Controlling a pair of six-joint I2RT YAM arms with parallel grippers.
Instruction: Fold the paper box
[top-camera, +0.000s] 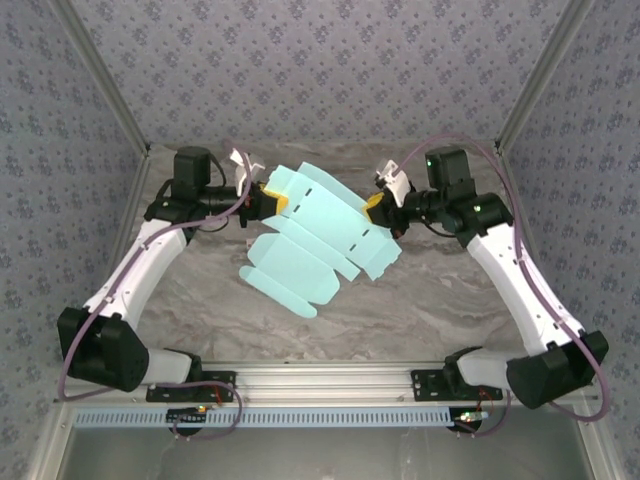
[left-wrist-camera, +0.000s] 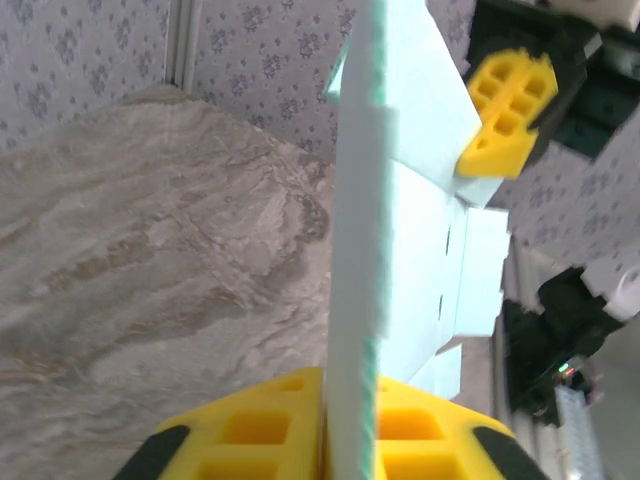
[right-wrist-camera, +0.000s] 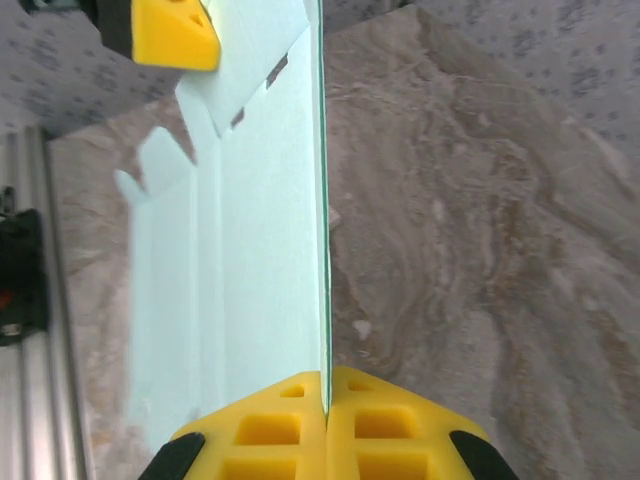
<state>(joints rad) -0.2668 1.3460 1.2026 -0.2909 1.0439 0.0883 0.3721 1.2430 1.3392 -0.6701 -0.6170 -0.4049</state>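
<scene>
Pinching thin turquoise paper box (top-camera: 318, 228), rounded flaps: left gripper (top-camera: 275, 203), right gripper (top-camera: 373, 208).

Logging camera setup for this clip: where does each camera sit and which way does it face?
Top external: above and behind the bases, looking down on the grey marbled table; both white arms show, left tool and right tool shut on the thin pale turquoise die-cut paper box sheet.
Left wrist: on the left arm, facing along the sheet toward the right tool; own yellow fingers at bottom.
Right wrist: mirrored, facing the left tool; own fingers at bottom.
Shared: all views show sheet and table.
</scene>
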